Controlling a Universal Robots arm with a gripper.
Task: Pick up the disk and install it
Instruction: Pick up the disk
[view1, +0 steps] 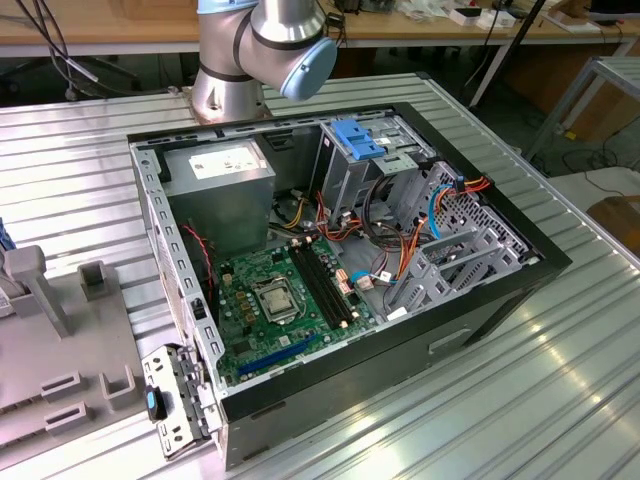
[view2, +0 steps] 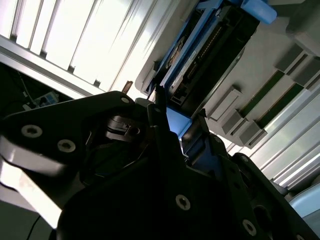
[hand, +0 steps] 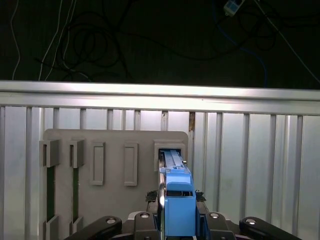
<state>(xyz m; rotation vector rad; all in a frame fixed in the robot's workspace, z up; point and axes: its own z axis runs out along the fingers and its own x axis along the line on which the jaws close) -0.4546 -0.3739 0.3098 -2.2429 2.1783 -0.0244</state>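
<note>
The disk (hand: 176, 192) stands on edge in a slot of a grey fixture plate (hand: 112, 155), its bright blue carrier frame and end tab facing me in the first wrist view. My gripper (hand: 177, 199) straddles the blue end, a dark finger pressed to each side. In the second wrist view the disk (view2: 210, 45) runs away from the gripper (view2: 179, 117), with the blue tab caught between the two black fingers (view2: 159, 107). The disk rests in the fixture slot.
In the exterior view an open computer case (view1: 500, 300) lies on the ribbed metal table, with a motherboard (view1: 280, 300), a grey power supply box (view1: 220, 180), a light-blue bracket (view1: 355, 138) and drive cages (view1: 460, 260). The arm's base (view1: 235, 70) stands behind it. Grey fixtures (view1: 60, 390) lie at the exterior view's left.
</note>
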